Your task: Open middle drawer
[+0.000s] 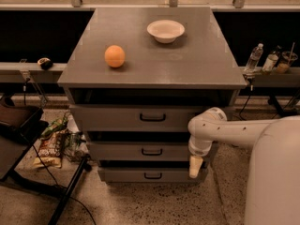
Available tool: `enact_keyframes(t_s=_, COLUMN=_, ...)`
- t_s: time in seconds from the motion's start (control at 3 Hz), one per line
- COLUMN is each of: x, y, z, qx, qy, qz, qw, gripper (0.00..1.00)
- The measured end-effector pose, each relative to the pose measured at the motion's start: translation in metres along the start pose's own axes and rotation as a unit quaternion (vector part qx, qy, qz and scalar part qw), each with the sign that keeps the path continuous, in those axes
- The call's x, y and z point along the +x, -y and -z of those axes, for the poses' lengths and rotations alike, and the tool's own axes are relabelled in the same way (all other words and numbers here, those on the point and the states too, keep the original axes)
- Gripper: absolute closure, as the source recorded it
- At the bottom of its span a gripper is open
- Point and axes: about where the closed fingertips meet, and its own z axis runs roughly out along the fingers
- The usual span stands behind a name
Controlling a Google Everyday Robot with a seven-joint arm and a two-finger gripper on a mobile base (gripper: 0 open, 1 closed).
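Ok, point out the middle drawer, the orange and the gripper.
middle drawer (117,152), camera view, front left of handle
orange (115,56), camera view, its centre
gripper (194,170), camera view, tip, by the drawers' right edge

The middle drawer (117,152), a wide grey metal drawer with a low flat front, is seen second from the top in the grey cabinet (154,64), between a taller drawer front above and a narrower one below. It appears pushed in. A small black bar handle (151,151) is fixed level at the centre of its front. The robot's cream-tipped gripper (194,166) is held pointing downward just before the drawer's right end.
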Motion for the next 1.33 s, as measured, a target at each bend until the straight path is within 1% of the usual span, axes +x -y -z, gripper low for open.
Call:
enact_keyframes(t_s=0.33, x=-0.013, y=-0.012, z=-0.022, qx=-0.019, qy=0.024, qz=-0.004, qw=0.9995, gripper=0.19)
enact_keyframes(t_s=0.67, x=-0.016, y=-0.019, z=-0.020, qx=-0.016, qy=0.037, qz=-0.014, qw=0.9991, gripper=0.42)
enact_keyframes(t_s=1.0, x=-0.016, y=-0.018, z=-0.012, qx=-0.015, qy=0.038, qz=-0.014, qw=0.9991, gripper=0.73)
enact_keyframes(t_s=1.33, x=-0.016, y=-0.017, z=-0.009, qx=-0.015, qy=0.038, qz=-0.014, qw=0.9991, gripper=0.96)
